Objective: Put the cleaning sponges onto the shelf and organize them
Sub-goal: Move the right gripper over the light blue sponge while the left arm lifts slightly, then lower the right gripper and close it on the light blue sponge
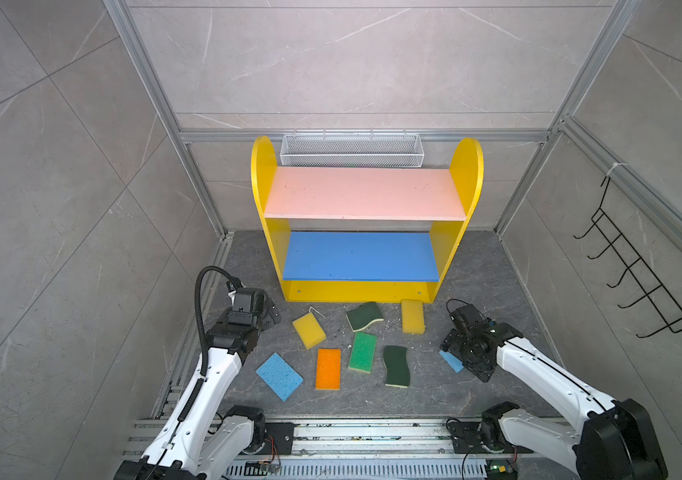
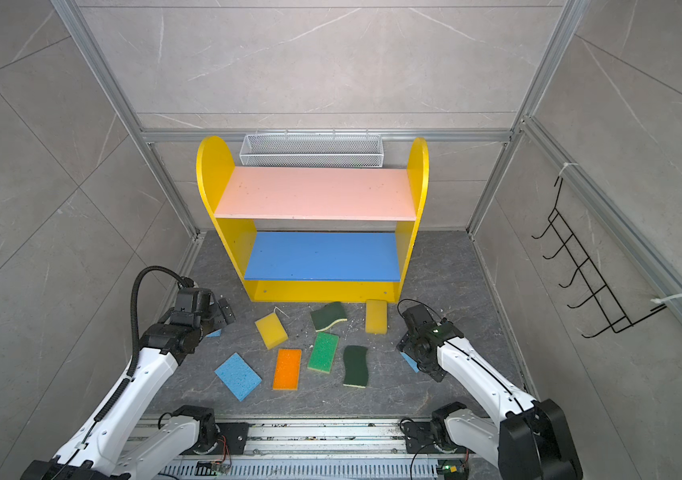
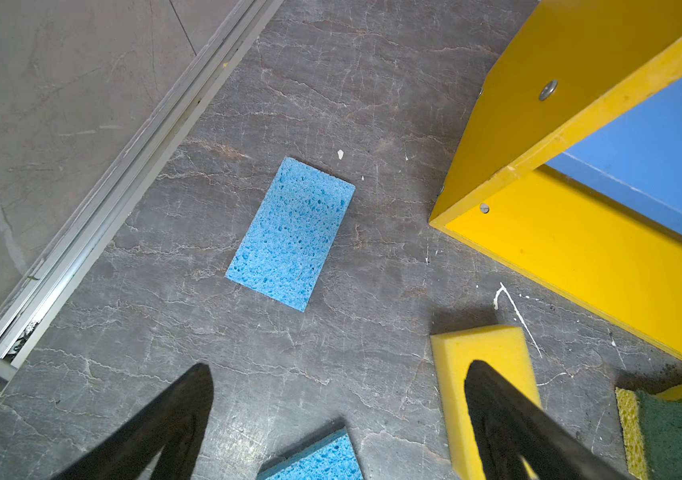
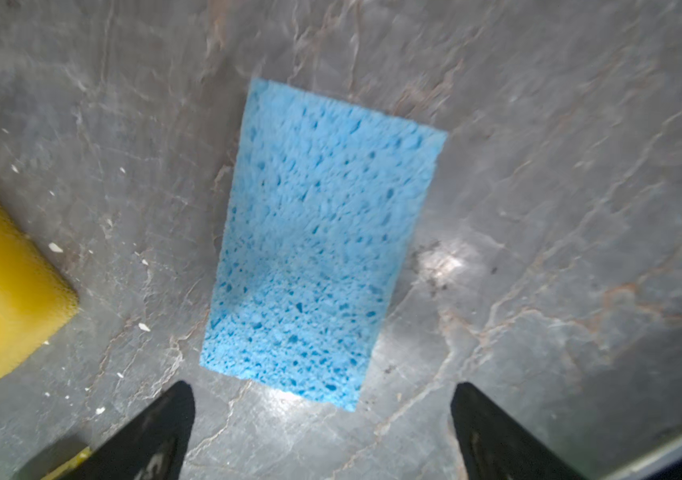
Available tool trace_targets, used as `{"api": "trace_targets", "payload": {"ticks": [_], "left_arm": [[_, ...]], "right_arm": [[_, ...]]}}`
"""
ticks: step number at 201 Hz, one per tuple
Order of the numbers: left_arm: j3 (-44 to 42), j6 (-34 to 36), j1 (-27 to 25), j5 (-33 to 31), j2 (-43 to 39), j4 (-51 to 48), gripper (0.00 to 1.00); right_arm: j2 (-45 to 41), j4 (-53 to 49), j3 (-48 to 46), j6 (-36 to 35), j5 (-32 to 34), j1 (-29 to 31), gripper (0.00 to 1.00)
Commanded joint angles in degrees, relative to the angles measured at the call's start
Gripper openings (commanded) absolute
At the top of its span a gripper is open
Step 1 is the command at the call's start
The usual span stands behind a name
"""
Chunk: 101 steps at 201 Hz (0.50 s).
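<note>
Risk first, at the fingertips: both grippers hang over thin, soft foam lying flat on the stone floor. A pinch set too high would likely skid over the foam. One set too low could scrape the floor. One finger of the left gripper (image 3: 339, 365) overlaps a yellow sponge (image 3: 455, 374) in its wrist view, so a sideways drift could nudge that piece or grab the wrong one.

Left gripper: jaws wide apart, holding and touching nothing. It hovers off the front left corner of the shelf (image 1: 356, 291). The left blue sponge (image 3: 291, 235) lies flat ahead of its fingertips, apart from the shelf's side panel.

Right gripper (image 4: 322, 384): jaws wide apart and empty, off the shelf's front right corner. The right blue sponge (image 4: 322, 241) lies flat just ahead of the gap between the fingers. This wrist view is slightly blurred.

Farther out, the other sponges are scattered on the floor in front of the shelf:
- a wavy dark green sponge (image 1: 364, 316) and a second yellow sponge (image 1: 413, 316), close to the shelf's base
- a bright green sponge (image 1: 363, 352), an orange sponge (image 1: 328, 369), another dark green sponge (image 1: 396, 366) and a front blue sponge (image 1: 279, 376), farther from the base

No sponge is on the shelf yet. Its pink board (image 1: 362, 193) and blue board (image 1: 360, 255) hold nothing.
</note>
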Motion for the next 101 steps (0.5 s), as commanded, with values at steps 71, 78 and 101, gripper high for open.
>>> {"api": "trace_targets", "payload": {"ticks": [71, 78, 101], "left_arm": [[0.93, -0.34, -0.19, 0.68, -0.82, -0.93, 0.97], [1.02, -0.38, -0.19, 0.66, -0.65, -0.92, 0.97], [1.11, -0.21, -0.2, 0.88, -0.02, -0.9, 0.97]], "right_arm": [[7.11, 3.28, 2.16, 5.23, 0.5, 3.96, 0.99], [7.29, 3.49, 2.07, 5.16, 0.57, 4.0, 0.99], [8.28, 5.47, 1.94, 3.97, -0.15, 4.03, 0.99]]}}
